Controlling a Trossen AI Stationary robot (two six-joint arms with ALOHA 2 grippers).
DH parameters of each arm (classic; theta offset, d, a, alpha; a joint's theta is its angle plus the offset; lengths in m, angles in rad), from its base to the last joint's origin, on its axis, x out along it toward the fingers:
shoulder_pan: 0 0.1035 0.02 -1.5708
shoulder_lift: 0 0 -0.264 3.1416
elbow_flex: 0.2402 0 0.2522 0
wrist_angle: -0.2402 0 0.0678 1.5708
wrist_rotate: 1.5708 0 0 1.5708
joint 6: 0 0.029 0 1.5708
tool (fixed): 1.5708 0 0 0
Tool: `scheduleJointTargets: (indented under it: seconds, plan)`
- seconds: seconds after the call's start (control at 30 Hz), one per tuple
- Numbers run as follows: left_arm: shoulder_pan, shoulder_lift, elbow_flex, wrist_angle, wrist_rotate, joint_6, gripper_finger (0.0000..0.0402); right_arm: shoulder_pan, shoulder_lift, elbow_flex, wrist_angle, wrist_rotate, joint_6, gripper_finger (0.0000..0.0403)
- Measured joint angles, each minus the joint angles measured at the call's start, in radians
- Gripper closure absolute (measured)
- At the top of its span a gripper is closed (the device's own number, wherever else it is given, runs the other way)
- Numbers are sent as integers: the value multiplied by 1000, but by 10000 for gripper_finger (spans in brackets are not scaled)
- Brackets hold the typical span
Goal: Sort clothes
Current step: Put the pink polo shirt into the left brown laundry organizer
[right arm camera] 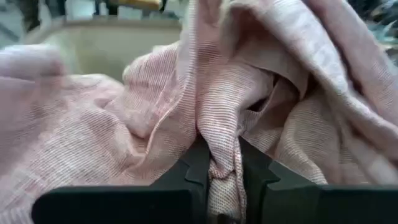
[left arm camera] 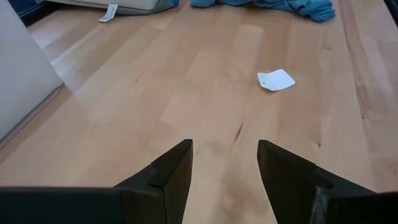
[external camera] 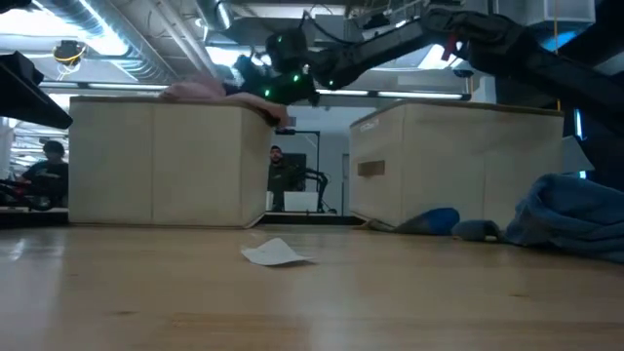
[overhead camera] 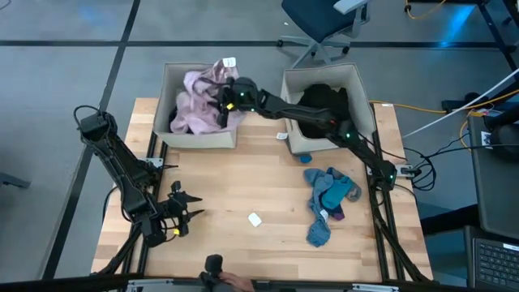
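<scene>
A pink striped garment [overhead camera: 193, 109] lies bunched in the left beige bin [overhead camera: 199, 139] at the table's far left, heaped above its rim [external camera: 195, 90]. My right gripper [overhead camera: 225, 104] reaches across from the right side and is shut on this garment [right arm camera: 124, 124]. A black garment [overhead camera: 324, 101] fills the right bin [overhead camera: 370, 97]. A heap of blue clothes [overhead camera: 328, 199] lies on the table's right half. My left gripper [overhead camera: 193, 212] waits open near the front left, well above bare wood [left arm camera: 225, 149]. My right gripper pinches a bunched fold of the pink garment [right arm camera: 222, 174] between its two fingers. It comes in nearly level from the table's right, over the bin's right edge. The cloth spreads out slack beyond the fingers, and the rest of it lies in the bin.
A small white paper tag [overhead camera: 255, 219] lies mid-table, also in the left wrist view [left arm camera: 276, 79]. A small blue piece [overhead camera: 306, 156] lies at the foot of the right bin. Bare wood stretches between the bins and the front edge. People show in the room behind [external camera: 283, 175].
</scene>
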Motion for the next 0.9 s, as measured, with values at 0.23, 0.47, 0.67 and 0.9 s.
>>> scheduleJointTargets:
  seconds: [0.23, 0.47, 0.67, 0.9]
  plan:
    - [0, 0, 0, -1, -3, 16, 229, 1, 26, 2, -3, 18, 53, 351]
    - [0, 0, 0, 0, -3, 18, 229, 7, 23, 1, 9, -6, 117, 265]
    - [0, 0, 0, 1, -2, 14, 229, 33, 25, 104, -121, -2, 106, 159]
    - [0, 0, 0, 20, -2, 16, 229, 64, -147, 92, -251, 123, 39, 114]
